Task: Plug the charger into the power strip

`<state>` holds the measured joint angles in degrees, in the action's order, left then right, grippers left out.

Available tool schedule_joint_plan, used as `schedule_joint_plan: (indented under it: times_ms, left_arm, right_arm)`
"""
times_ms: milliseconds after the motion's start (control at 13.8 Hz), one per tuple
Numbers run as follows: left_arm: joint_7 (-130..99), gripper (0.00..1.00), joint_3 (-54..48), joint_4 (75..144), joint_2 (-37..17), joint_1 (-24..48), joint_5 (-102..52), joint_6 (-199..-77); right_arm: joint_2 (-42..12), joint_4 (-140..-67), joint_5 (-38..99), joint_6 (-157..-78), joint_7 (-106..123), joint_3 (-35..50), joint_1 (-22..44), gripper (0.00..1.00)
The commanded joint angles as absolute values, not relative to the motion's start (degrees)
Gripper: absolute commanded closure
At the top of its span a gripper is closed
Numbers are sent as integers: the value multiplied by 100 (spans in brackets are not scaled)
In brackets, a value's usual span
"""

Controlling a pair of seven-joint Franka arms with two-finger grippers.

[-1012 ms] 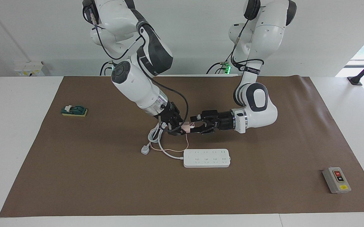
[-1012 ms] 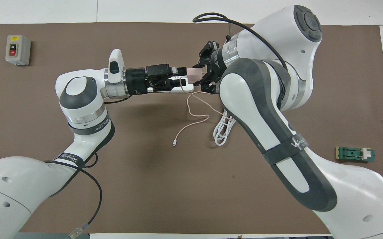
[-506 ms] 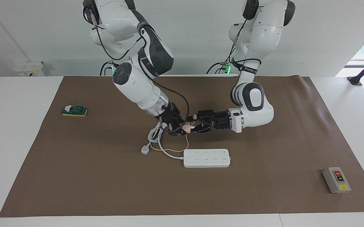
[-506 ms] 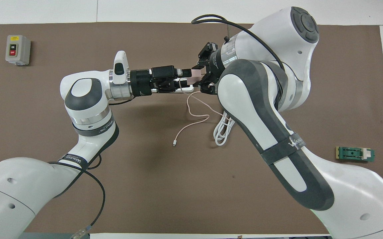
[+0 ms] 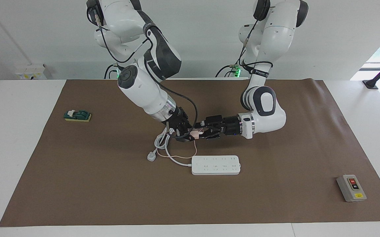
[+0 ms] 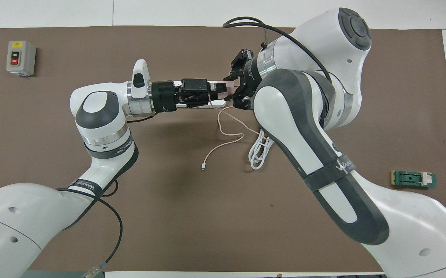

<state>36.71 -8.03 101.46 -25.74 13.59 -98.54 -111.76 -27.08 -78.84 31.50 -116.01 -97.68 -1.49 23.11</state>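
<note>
The pale-pink charger (image 5: 195, 133) (image 6: 227, 85) hangs in the air between both grippers, over the mat just robot-side of the power strip (image 5: 215, 165) (image 6: 218, 103). My right gripper (image 5: 188, 135) (image 6: 234, 89) is shut on it from the right arm's end. From the other end, my left gripper (image 5: 200, 132) (image 6: 219, 88) reaches in level, its fingers closing on the cube. The thin pink cable (image 5: 176, 156) (image 6: 227, 135) droops to the mat and ends in a small connector (image 6: 203, 167). The strip lies flat, mostly hidden under the left hand in the overhead view.
The strip's thick white cord is coiled (image 5: 160, 140) (image 6: 259, 152) beneath the right gripper, with its white plug (image 5: 151, 156) lying beside it. A grey switch box (image 5: 351, 187) (image 6: 21, 58) sits at the left arm's end, a green block (image 5: 77, 115) (image 6: 413, 179) at the right arm's end.
My left gripper moved in toward the charger and is closing its fingers on the cube. The right gripper kept its hold and shifted slightly.
</note>
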Motion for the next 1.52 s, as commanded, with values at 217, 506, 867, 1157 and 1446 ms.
schedule_joint_plan:
  times_ms: [217, 506, 867, 1157, 1446]
  left_arm:
    - [3639, 100, -738, 10169, -2531, 1441, -9949, -11294]
    - [3639, 100, -738, 10160, -2531, 1433, -9958, -11303]
    - [3586, 100, -703, 10151, -2470, 1433, -9792, -11347]
    - [3621, 100, -694, 10116, -2435, 1380, -9020, -11399]
    - [3577, 100, -668, 10055, -2330, 1354, -8413, -11391]
  right_arm:
    - [-2698, -7901, 3032, -11733, -9949, -158, 2355, 100]
    - [-2698, -7901, 3032, -11733, -9949, -158, 2355, 100]
    - [-2698, -7901, 3050, -11725, -9967, -149, 2347, 69]
    - [-2672, -7901, 3032, -11707, -9932, -158, 2321, 1]
    - [-2584, -7927, 3032, -11637, -9862, -185, 2084, 0]
